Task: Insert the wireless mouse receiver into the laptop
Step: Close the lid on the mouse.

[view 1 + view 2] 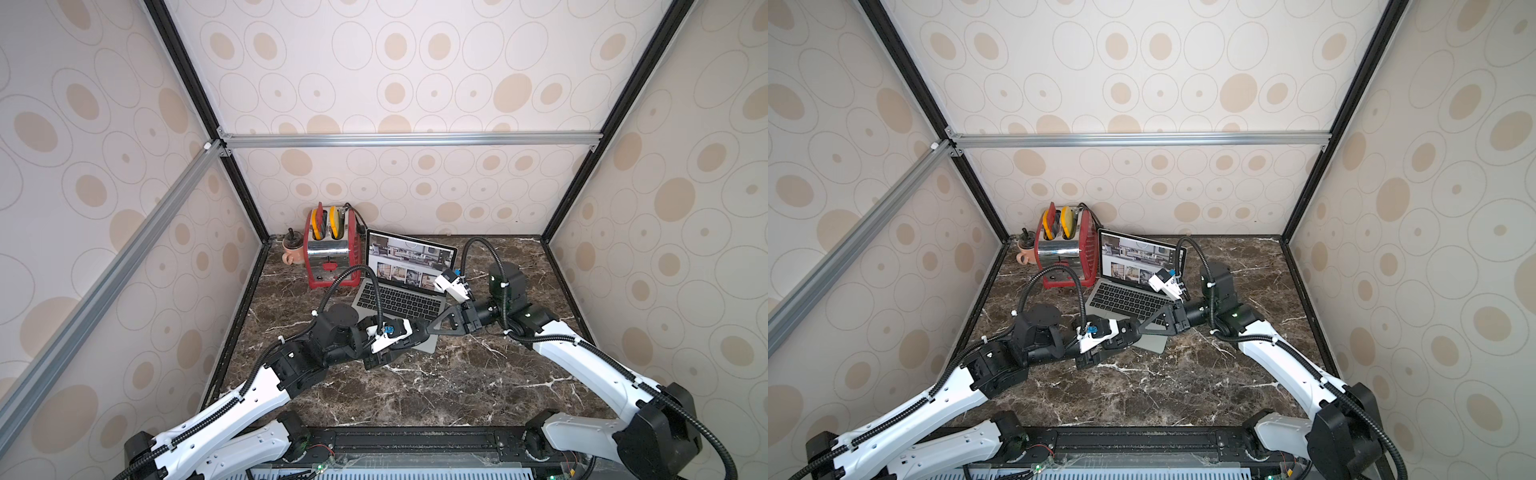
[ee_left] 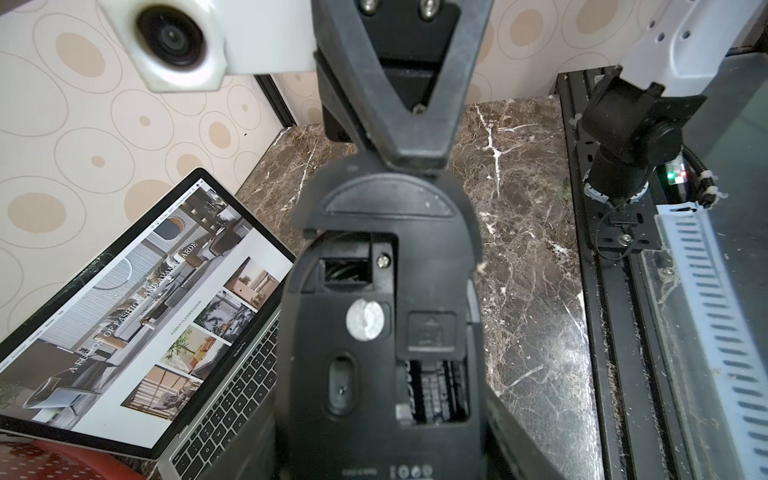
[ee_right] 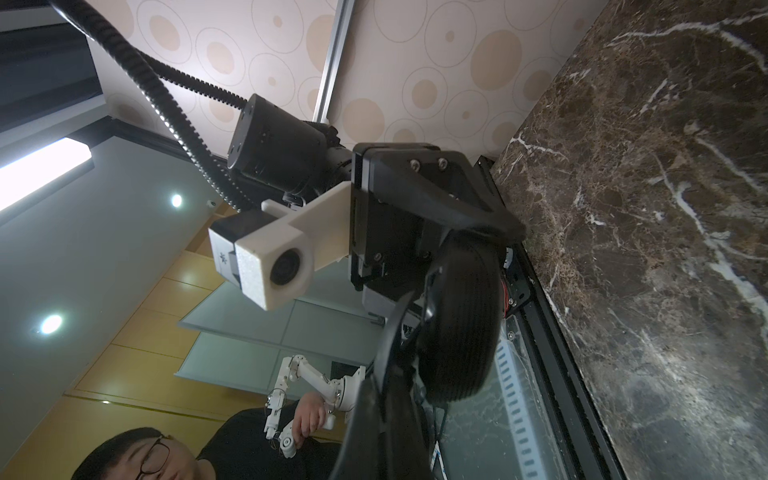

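The open silver-grey laptop [image 1: 399, 300] [image 1: 1126, 297] [image 2: 145, 311] stands at the back middle of the marble table, screen lit. Just in front of it my left gripper [image 1: 415, 338] [image 1: 1128, 331] [image 2: 380, 415] is shut on a black wireless mouse [image 2: 374, 324] [image 3: 457, 316], held above the trackpad with its underside bared. Its compartment is open and shows a battery [image 2: 436, 390] and a small rectangular slot [image 2: 347, 270]. My right gripper [image 1: 430, 328] [image 1: 1143, 328] [image 3: 382, 399] is shut on the mouse's thin black cover [image 2: 374, 195] [image 3: 395, 332] at the far end. I cannot make out the receiver.
A red toaster [image 1: 332, 253] and a brown mug [image 1: 292, 251] stand at the back left, close beside the laptop. Patterned walls close in three sides. A black rail [image 1: 415, 444] runs along the front edge of the marble top [image 1: 457, 382].
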{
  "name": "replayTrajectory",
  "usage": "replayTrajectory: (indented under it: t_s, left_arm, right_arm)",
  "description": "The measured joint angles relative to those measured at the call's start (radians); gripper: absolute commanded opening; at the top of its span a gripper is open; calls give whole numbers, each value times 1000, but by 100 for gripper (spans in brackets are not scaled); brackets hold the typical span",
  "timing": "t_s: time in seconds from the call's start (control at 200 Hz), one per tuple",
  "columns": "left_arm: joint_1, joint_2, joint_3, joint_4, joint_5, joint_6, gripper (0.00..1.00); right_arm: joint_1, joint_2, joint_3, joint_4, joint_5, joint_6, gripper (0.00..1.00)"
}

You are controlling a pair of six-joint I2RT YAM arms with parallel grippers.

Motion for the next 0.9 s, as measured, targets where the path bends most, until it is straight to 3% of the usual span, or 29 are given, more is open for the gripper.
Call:
replayTrajectory:
  t_s: [0.335,0.896]
  left_arm:
    - [4,-13,-3,1,-1,-3,0]
    - [6,-36,-33,16,-25,-27,0]
  right_arm:
    - [2,29,38,-55,0,-12,0]
    - [47,35,55,-108,109,-53,0]
